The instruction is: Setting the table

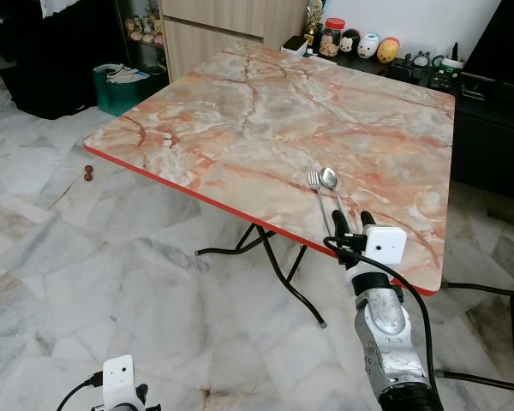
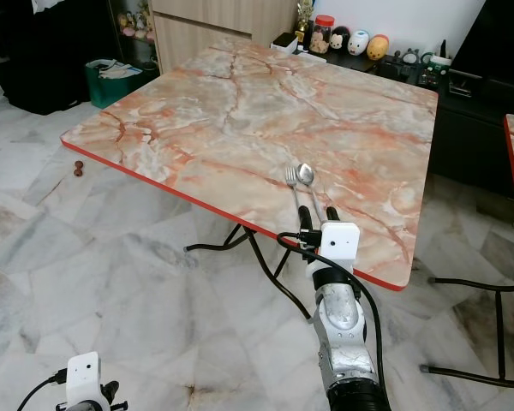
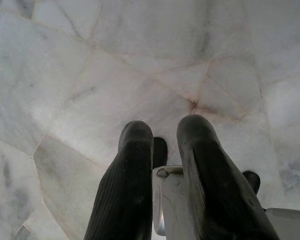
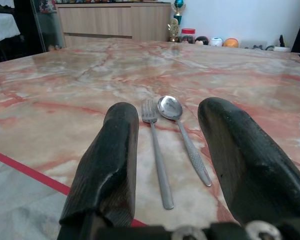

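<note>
Glossy marble-look table (image 1: 240, 120), shiny metal fork (image 4: 156, 155) and spoon (image 4: 182, 135), polished stone floor (image 1: 86, 282)

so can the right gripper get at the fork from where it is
Probably yes: the right gripper is open at the table's near edge, its fingers either side of the fork and spoon, nothing in between.

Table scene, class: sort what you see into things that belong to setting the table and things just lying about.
Belongs to the job:
fork
spoon
table
right pincer, open, facing the cutlery

Just lying about:
toy figures on the far shelf
red-lidded jar
green bin
</note>
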`<state>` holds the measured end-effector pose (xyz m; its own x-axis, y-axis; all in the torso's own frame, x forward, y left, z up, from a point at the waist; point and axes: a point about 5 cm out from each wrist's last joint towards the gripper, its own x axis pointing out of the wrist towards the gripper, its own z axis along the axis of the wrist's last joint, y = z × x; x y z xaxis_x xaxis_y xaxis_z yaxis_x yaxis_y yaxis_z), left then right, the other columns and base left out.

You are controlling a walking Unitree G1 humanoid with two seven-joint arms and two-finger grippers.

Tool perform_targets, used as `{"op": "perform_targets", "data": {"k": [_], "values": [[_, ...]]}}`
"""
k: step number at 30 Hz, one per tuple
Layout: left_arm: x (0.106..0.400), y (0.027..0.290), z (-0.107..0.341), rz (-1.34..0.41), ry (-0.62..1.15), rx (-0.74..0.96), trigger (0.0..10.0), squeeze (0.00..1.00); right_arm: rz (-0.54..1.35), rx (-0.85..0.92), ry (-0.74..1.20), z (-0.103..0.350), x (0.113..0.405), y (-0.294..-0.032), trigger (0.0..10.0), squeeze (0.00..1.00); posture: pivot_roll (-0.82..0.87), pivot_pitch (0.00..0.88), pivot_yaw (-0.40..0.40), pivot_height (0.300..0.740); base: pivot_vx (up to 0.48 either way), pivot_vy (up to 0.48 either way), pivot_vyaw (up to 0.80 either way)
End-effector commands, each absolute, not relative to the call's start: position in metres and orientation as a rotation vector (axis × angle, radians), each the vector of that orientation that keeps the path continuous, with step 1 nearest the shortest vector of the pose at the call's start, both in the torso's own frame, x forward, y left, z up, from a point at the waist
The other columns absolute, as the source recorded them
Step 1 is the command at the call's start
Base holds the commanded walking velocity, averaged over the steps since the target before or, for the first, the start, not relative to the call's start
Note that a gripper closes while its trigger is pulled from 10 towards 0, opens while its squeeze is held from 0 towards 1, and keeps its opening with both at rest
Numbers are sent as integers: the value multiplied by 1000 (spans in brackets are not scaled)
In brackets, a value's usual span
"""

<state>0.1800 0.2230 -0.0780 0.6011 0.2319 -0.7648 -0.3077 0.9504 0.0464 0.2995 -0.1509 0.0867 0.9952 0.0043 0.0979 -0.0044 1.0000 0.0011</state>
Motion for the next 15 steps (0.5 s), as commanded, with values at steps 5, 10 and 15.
{"op": "perform_targets", "data": {"k": [5,10,15], "values": [[174,224,-81,323,890,-90,10000,0,11,-16,-92,85,300,-156,10000,0,33,9,-91,740,0,0,273],[177,223,-80,319,883,-89,10000,0,15,-6,-90,85,300,-156,10000,0,29,0,-94,740,222,0,320],[178,222,-79,316,881,-87,10000,0,9,0,-87,84,300,-156,10000,0,33,0,-96,740,296,0,0]]}}
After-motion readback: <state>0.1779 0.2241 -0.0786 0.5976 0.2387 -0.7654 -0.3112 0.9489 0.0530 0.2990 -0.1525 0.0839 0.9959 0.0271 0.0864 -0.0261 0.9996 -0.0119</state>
